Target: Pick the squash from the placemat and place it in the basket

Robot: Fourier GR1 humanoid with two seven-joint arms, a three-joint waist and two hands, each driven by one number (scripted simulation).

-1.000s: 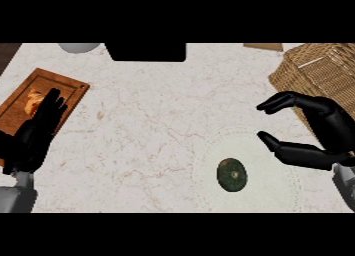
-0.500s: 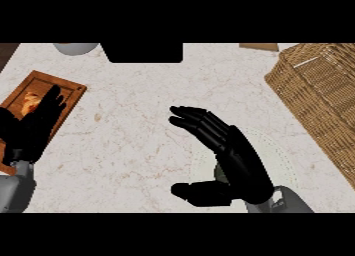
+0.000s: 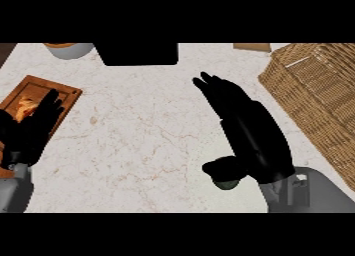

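Dark green squash (image 3: 228, 184) just under the flat, straight-fingered right hand (image 3: 248, 131).

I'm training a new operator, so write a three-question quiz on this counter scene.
1. True or false: the wicker basket stands at the right of the counter.
2. The left robot hand lies over: A) a wooden board B) the wicker basket C) a frying pan.
3. Fill in: the fingers of the right robot hand are ____ (straight or curled).

Key: 1 true; 2 A; 3 straight.
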